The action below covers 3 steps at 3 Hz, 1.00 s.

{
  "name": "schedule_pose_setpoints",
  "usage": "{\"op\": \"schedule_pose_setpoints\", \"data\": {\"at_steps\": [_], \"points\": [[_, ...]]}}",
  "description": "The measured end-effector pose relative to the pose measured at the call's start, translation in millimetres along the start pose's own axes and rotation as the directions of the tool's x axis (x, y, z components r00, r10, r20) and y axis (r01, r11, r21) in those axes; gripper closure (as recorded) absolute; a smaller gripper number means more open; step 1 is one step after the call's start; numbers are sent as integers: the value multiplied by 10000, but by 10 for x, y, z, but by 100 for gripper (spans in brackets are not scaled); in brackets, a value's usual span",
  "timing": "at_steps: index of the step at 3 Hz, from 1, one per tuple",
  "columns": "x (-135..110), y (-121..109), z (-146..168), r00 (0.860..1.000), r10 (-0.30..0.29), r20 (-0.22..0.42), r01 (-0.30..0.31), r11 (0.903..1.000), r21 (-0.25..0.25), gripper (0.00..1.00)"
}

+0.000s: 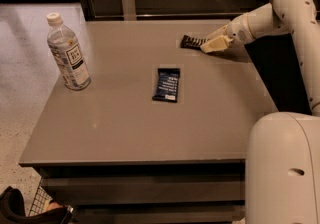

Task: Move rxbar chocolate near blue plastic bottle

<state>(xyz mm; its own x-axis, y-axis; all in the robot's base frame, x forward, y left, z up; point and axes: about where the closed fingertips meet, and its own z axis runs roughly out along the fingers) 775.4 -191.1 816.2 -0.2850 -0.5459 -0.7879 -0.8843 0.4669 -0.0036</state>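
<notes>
The rxbar chocolate (191,42), a slim dark bar with white lettering, lies at the far right of the grey table (125,128). My gripper (212,44) reaches in from the right and sits at the bar's right end, covering it. The blue plastic bottle (68,53), clear with a white cap and a white label, stands upright near the table's left edge, far from the bar and the gripper.
A wider dark blue wrapped bar (167,84) lies flat in the middle of the table, between the bottle and the rxbar. My white arm (280,13) and base (285,168) fill the right side. A wooden wall panel runs behind the table.
</notes>
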Motion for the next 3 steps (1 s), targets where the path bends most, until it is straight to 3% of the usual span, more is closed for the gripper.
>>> {"op": "schedule_pose_setpoints", "data": {"at_steps": [2,3], "points": [[-6,0,-3,10000,0,-2,0,10000,-2,100],[-251,91,-250,9953,-631,-730,661,9971,385,100]]}}
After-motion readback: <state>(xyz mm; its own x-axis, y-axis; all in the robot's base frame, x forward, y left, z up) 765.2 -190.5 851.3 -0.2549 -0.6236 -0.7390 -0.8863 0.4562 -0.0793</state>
